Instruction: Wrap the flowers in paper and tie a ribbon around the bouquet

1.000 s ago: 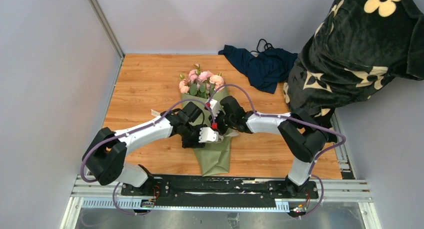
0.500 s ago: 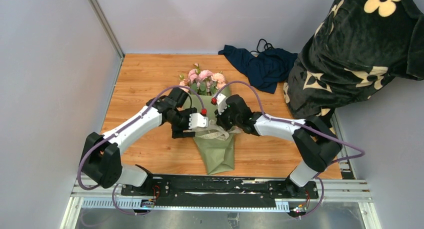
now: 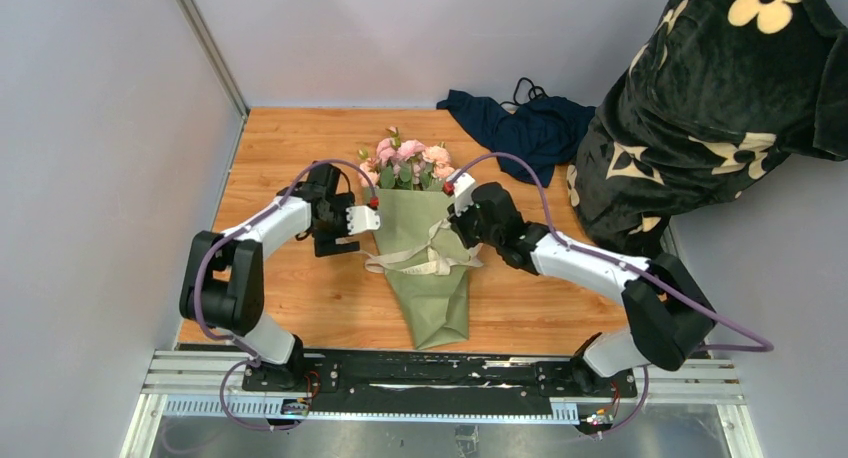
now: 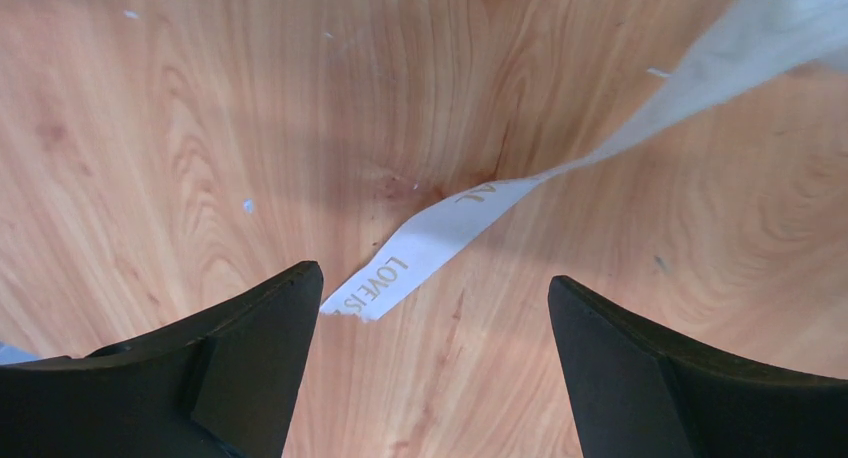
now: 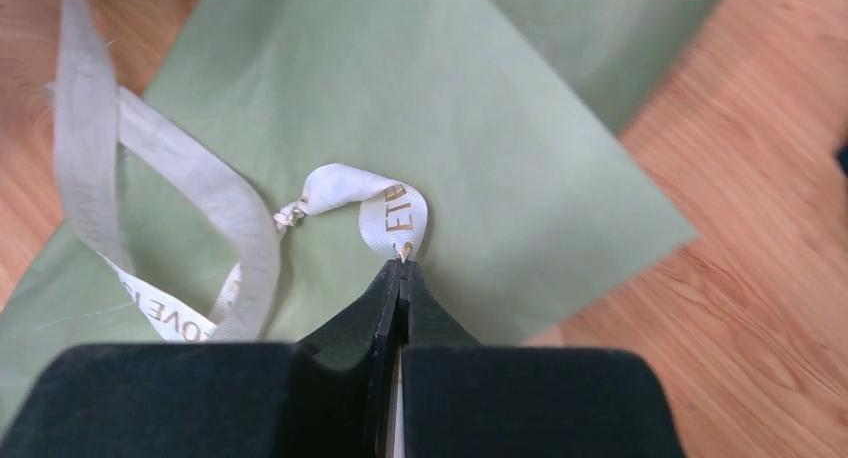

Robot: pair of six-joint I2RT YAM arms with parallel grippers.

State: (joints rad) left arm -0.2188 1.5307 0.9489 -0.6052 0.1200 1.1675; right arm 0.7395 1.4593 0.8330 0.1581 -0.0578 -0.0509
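Note:
The bouquet lies on the wooden table: a sage-green paper (image 3: 430, 288) cone with the pink flowers (image 3: 405, 158) showing at its far, wide end. A cream ribbon (image 3: 420, 261) crosses the cone's middle in a knot. My right gripper (image 3: 453, 221) is at the cone's right edge, shut on one ribbon (image 5: 394, 210) end over the paper (image 5: 450, 108); its tips (image 5: 403, 263) pinch the strip. My left gripper (image 3: 364, 226) hangs open just left of the cone. In the left wrist view the other ribbon (image 4: 400, 266) end lies loose on the wood between the open gripper (image 4: 432, 278) fingers.
A dark navy cloth (image 3: 520, 128) is heaped at the back right of the table. A person in black fabric with cream flower prints (image 3: 720, 98) stands at the right edge. Grey walls close the left and back sides.
My left gripper has opened, let go of its ribbon end and drawn away to the left. My right gripper has moved right and back with its ribbon end. The knot now shows on the cone.

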